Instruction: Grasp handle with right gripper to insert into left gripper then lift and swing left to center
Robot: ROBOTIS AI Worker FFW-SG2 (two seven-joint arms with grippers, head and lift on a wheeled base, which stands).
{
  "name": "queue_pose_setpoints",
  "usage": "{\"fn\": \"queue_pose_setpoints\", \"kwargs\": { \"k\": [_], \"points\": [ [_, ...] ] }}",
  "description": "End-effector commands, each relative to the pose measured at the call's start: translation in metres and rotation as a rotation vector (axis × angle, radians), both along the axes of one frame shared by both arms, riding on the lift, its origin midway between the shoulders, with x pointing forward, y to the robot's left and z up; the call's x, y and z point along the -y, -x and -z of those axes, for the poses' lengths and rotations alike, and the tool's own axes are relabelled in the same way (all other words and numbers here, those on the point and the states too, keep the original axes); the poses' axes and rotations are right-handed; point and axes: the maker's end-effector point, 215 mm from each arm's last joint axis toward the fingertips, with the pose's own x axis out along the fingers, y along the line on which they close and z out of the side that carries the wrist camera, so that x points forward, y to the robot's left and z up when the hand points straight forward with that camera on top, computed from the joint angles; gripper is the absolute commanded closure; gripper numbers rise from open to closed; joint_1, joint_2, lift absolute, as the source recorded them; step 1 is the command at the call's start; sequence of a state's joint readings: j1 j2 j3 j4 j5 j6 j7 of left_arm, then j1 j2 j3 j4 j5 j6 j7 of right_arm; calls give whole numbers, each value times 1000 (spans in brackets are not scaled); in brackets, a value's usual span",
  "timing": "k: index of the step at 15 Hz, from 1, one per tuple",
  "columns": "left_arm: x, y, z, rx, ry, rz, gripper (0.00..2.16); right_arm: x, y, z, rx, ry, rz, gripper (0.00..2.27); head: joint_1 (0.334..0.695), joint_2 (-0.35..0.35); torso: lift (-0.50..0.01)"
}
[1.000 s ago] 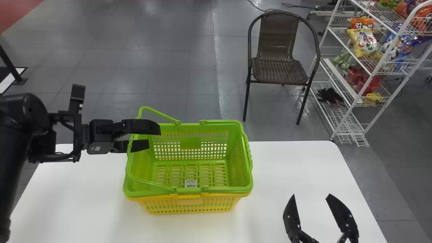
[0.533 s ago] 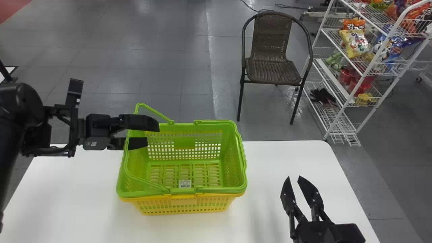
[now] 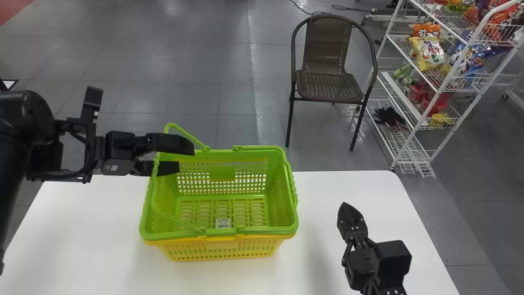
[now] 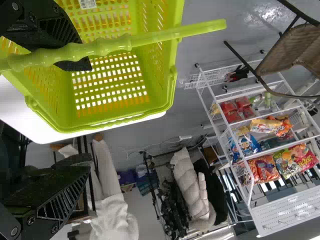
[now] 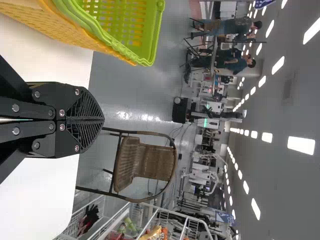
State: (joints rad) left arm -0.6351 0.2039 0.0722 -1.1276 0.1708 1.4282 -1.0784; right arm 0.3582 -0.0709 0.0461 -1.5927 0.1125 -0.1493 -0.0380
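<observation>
**Closed on nothing, well short of grasping**

Find the green handle (image 3: 154, 192) raised on the basket (image 3: 291, 188), left of the frame's centre. Just by it, see the left claw (image 3: 185, 159) spread wide. At lower right, note the right claw (image 3: 344, 206), drawn from wide to closed; expect reopening before any grasp.

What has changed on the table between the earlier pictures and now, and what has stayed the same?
The right gripper moved forward and to the left, and its fingers closed on nothing. The left gripper shifted slightly forward and right, and the green handle tipped up a little. The left gripper stayed open, and the green basket stayed nested in the yellow basket.
</observation>
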Motion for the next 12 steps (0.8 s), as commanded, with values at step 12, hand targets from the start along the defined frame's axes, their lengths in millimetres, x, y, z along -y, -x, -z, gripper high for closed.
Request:
{"fn": "queue_pose_setpoints", "kwargs": {
  "k": [12],
  "points": [
    [10,11,4,-35,17,21,103,-48,-54,36,-87,107,-84,1956,695,-45,0]
  ]
}}
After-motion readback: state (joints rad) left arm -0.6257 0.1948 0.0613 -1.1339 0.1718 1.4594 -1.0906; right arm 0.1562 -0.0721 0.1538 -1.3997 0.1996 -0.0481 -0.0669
